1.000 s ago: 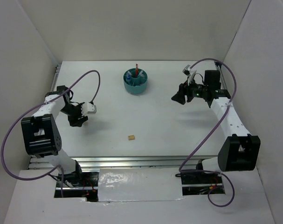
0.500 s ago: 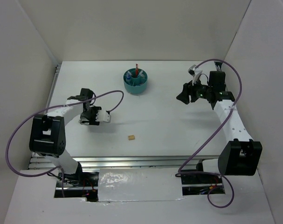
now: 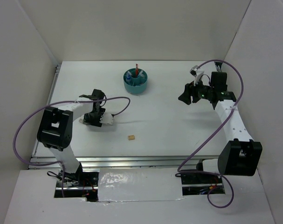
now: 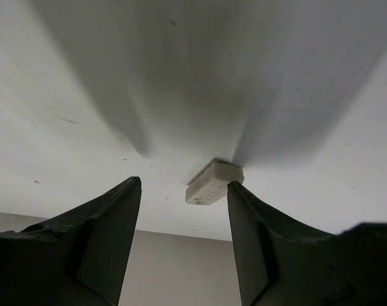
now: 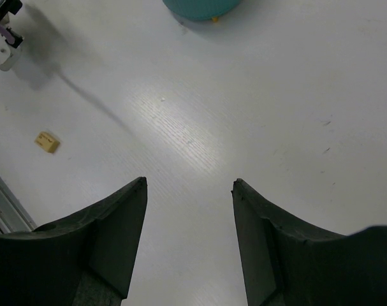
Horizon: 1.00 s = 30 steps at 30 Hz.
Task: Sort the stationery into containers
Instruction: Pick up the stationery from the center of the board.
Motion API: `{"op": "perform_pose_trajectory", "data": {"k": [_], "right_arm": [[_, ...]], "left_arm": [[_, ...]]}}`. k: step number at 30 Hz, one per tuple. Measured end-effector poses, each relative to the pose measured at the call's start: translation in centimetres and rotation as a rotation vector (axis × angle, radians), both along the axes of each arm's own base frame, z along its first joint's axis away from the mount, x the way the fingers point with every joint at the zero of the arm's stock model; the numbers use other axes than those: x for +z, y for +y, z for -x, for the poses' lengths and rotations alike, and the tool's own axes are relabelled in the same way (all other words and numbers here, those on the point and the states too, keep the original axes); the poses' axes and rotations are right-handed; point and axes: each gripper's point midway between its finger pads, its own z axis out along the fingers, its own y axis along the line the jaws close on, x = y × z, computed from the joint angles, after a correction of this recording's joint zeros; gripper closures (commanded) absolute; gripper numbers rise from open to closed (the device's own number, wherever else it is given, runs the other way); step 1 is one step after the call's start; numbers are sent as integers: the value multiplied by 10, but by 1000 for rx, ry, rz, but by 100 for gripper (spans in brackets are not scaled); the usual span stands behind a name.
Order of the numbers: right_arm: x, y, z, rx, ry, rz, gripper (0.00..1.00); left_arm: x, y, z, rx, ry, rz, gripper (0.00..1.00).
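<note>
One small tan block [image 3: 131, 138] lies alone on the white table near its front edge. In the left wrist view a pale block [image 4: 213, 183] sits just past my fingertips, close to the right one and not between them. My left gripper [image 3: 95, 120] [image 4: 184, 182] hangs low over the table, left of that block, open and empty. The round teal organiser [image 3: 136, 80] stands at the back centre with pens upright in it; its rim [image 5: 203, 6] shows in the right wrist view. My right gripper [image 3: 185, 95] [image 5: 189, 181] is open and empty above bare table, right of the organiser.
White walls close the table on the left, back and right. An aluminium rail runs along the front edge [image 3: 132, 161]. Purple cables loop from both arms. The tan block [image 5: 47, 142] and the left arm's white camera housing [image 5: 2, 51] show at the left of the right wrist view.
My left arm has shifted a little right, still over the table's left side, and its jaws have widened a little. The right arm shifted slightly right.
</note>
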Motion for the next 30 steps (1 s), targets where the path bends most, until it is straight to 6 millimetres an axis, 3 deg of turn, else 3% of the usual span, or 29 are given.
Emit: {"op": "perform_pose_trajectory", "data": {"k": [10, 17, 21, 27, 30], "right_arm": [[-2, 0, 2, 1, 10, 1, 37], [-3, 0, 3, 2, 20, -1, 37], [-4, 0, 4, 2, 23, -1, 37], [-7, 0, 8, 4, 42, 2, 37], [-7, 0, 8, 4, 45, 3, 37]], "left_arm": [[-1, 5, 10, 13, 41, -34, 34], [21, -3, -10, 26, -10, 0, 41], [19, -3, -8, 23, -4, 1, 37], [8, 2, 12, 20, 65, -17, 20], [8, 2, 15, 19, 75, -20, 20]]}}
